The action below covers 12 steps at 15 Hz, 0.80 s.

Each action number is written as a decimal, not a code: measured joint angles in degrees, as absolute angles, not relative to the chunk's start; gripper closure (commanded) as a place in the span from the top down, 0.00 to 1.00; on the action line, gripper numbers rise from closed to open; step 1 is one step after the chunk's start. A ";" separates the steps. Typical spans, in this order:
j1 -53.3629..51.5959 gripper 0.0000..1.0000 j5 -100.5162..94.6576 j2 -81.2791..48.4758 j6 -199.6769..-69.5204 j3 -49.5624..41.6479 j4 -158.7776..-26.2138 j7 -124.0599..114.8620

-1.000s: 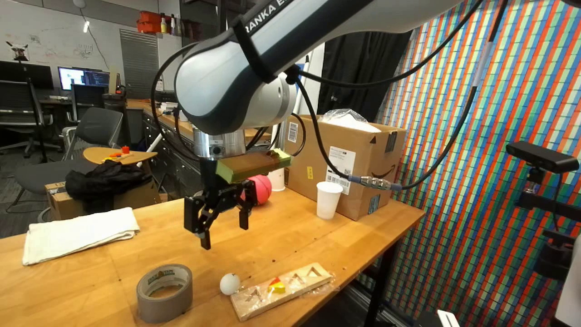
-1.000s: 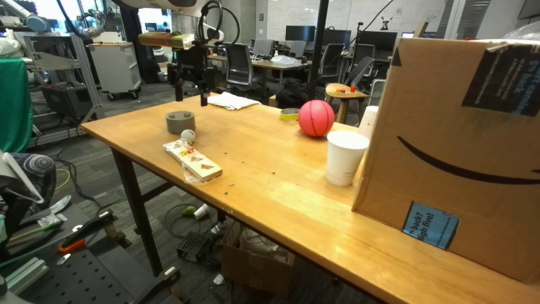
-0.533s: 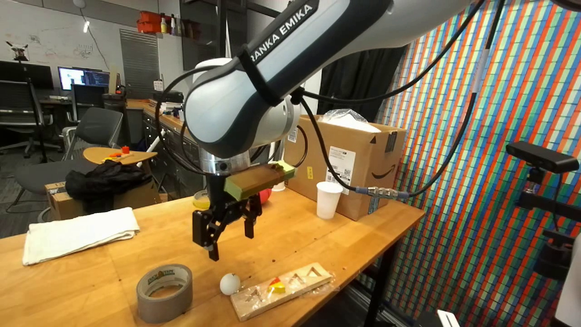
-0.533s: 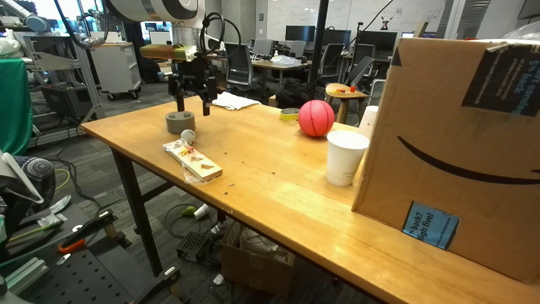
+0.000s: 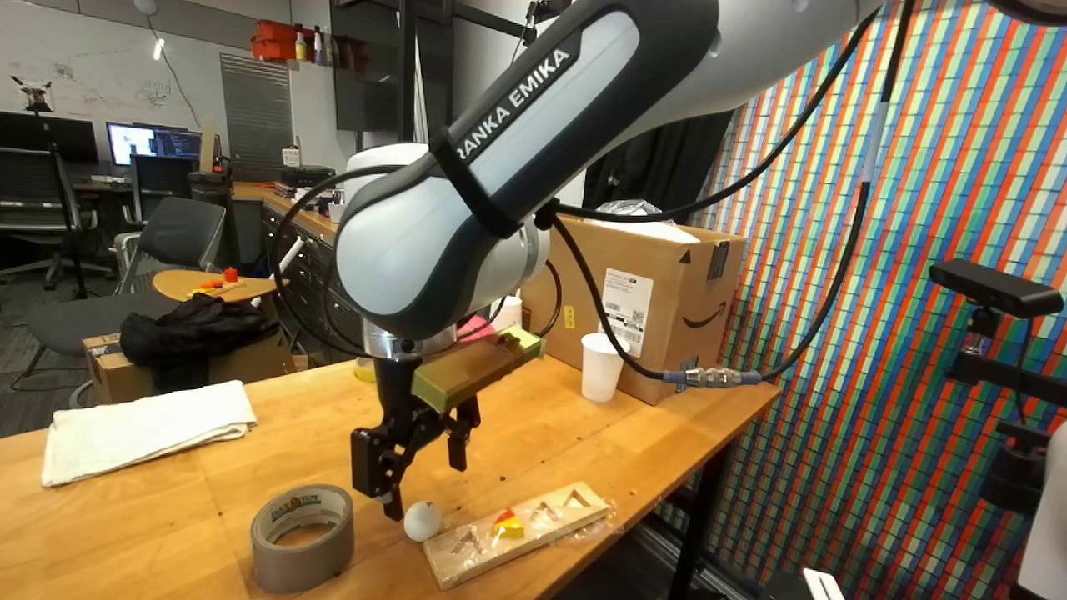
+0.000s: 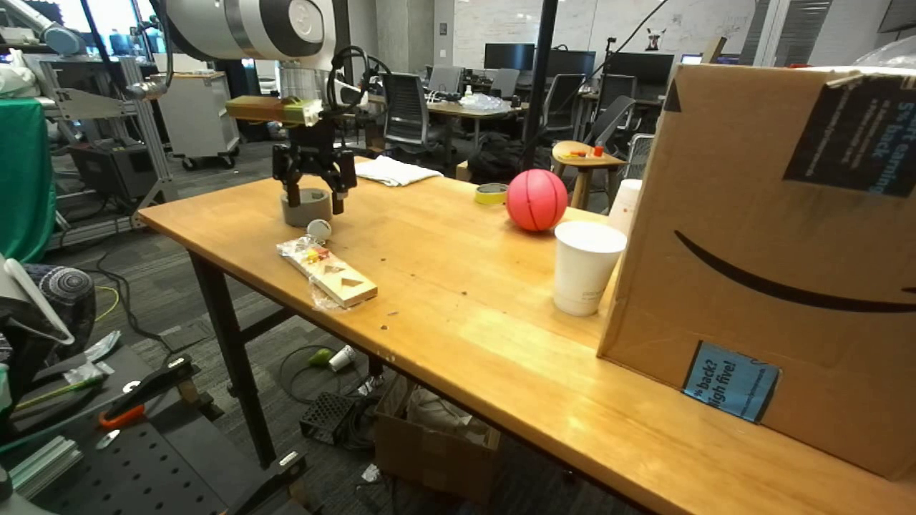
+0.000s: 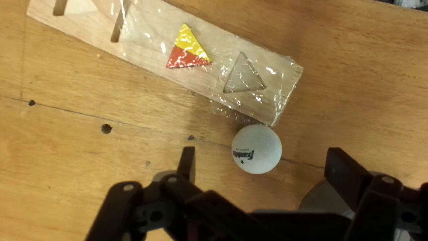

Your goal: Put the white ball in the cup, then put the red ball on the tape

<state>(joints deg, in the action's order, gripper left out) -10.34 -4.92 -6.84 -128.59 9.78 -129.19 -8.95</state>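
Note:
The white ball (image 5: pixel 423 522) rests on the table, close against the end of a wooden strip. It also shows in the wrist view (image 7: pixel 256 149) between the two fingers, touching neither. My gripper (image 5: pixel 425 486) is open and empty, pointing down above the ball; it also shows in an exterior view (image 6: pixel 316 204). The grey tape roll (image 5: pixel 302 562) lies flat beside the ball, partly behind a finger in the wrist view (image 7: pixel 322 197). The white cup (image 6: pixel 587 275) stands upright by the cardboard box. The red ball (image 6: pixel 536 201) sits behind the cup; in an exterior view (image 5: pixel 475 327) the arm mostly hides it.
The plastic-wrapped wooden strip (image 5: pixel 517 536) with triangular slots lies near the table edge. The cardboard box (image 6: pixel 751 214) stands at the table's end. A yellow tape roll (image 6: pixel 491 194) and a slim white object (image 6: pixel 625 204) flank the red ball. A folded white cloth (image 5: pixel 150 429) lies on the table.
My gripper has come down toward the table, from well above the white ball to just over it. It stays open. The balls, cup and tape have not moved.

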 measured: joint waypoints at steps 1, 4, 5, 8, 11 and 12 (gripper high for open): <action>-10.50 1.00 -5.27 -7.17 -128.73 9.79 -129.18 -8.95; -10.83 1.00 -5.99 -8.16 -128.86 9.79 -128.96 -8.95; -10.91 1.00 -6.17 -8.52 -128.86 9.79 -128.74 -8.95; -11.10 1.00 -6.35 -9.86 -128.86 9.79 -127.87 -8.95; -11.16 1.00 -6.35 -11.44 -128.86 9.78 -126.99 -8.95; -11.17 1.00 -6.35 -11.97 -128.86 9.75 -126.71 -8.95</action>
<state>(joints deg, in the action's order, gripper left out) -11.17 -6.35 -11.97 -128.86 9.75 -126.71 -8.95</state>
